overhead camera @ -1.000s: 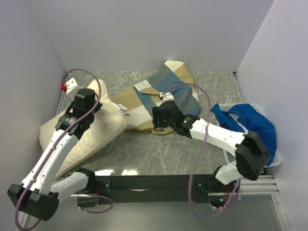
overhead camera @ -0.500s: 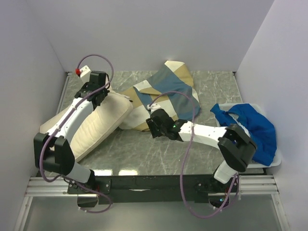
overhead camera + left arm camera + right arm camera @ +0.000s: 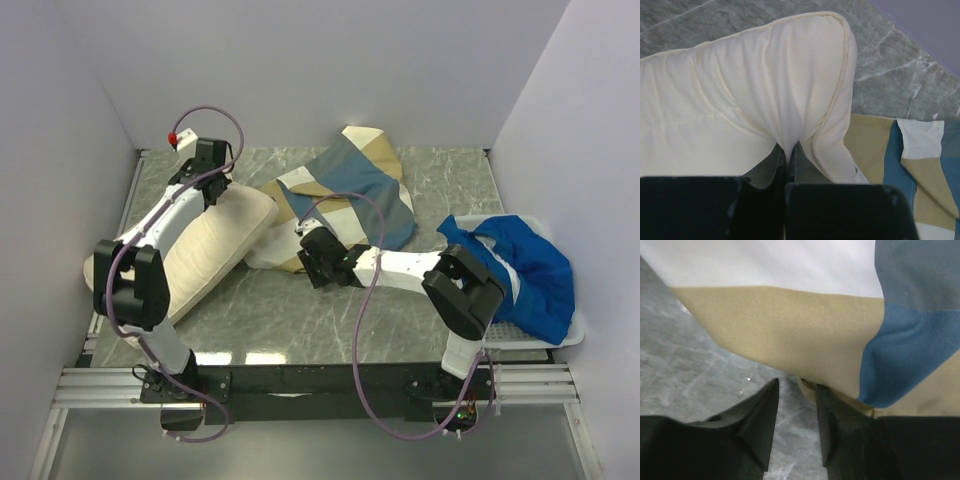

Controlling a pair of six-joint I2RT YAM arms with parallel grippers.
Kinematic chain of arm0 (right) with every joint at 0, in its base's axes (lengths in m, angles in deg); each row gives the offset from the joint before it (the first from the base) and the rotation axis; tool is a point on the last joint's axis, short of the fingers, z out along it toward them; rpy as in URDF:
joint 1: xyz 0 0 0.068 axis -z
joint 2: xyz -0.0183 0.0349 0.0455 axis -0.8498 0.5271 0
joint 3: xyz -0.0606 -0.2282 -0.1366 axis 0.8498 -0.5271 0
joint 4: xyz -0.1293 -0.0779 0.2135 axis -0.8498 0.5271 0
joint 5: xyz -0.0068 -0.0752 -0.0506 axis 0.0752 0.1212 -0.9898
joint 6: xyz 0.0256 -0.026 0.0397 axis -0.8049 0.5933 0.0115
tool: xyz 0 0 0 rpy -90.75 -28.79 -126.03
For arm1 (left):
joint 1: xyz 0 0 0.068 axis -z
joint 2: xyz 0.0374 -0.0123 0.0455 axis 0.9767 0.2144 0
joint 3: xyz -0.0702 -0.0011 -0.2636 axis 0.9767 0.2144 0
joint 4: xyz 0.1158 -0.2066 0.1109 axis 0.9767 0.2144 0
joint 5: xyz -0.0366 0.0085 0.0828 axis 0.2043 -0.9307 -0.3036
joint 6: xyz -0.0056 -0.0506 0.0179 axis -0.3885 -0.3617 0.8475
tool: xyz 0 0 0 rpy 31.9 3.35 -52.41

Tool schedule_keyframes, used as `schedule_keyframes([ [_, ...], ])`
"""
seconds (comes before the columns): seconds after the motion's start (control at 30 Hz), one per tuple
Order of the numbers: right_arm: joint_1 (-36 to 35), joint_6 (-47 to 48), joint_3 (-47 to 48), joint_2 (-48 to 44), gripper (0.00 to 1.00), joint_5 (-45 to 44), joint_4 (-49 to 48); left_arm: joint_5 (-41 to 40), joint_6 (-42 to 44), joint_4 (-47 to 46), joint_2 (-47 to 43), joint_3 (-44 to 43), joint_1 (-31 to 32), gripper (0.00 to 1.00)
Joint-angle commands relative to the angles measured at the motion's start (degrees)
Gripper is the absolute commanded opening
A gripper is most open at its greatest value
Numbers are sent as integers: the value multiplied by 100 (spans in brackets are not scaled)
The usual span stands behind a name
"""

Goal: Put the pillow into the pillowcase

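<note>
Left hand point(image 3: 787, 150) pinching pillow point(image 3: 740, 100), right hand point(image 3: 797, 390) just beside pillowcase point(image 3: 790, 330)

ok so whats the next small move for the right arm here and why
Probably ease the right gripper forward a touch and close on the pillowcase hem. Its jaws stand apart with bare table between them, the tan edge just at their tips, while the left gripper is shut on the pillow.

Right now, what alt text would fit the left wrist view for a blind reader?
The left claw is shut on a pinched fold of the cream pillow, which fills most of the view. At lower right, the tan, blue and white pillowcase lies on the grey marble table.
</note>
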Motion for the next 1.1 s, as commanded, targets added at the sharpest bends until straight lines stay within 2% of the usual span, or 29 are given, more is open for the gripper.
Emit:
schedule_keyframes([
  [0.0,31,9,263,-59,23,-131,325,-108,333,-609,265,-581,-85,1],
  [0.1,23,9,307,-401,0,-227,650,-178,394,-626,581,-678,-85,1],
  [0.23,31,97,299,-1391,0,-210,1064,-328,447,-723,950,-739,-111,1],
  [0.43,23,97,123,-2825,0,343,1539,-433,544,-609,1372,-1116,-155,1],
  [0.77,40,-78,-404,-4146,0,537,1566,-390,676,-451,1733,-1636,-164,1],
  [0.8,23,-79,-422,-4164,1,546,1627,-372,693,-459,1733,-1653,-164,1],
  [0.9,-73,-52,-632,-3962,13,792,1409,-337,746,-459,1672,-1680,-164,1],
  [1.0,-600,-26,-703,-3375,23,661,1014,-311,816,-468,1488,-1689,-164,1],
  [1.07,-856,44,-564,-2637,26,206,951,-197,869,-460,1417,-1715,-164,1],
])
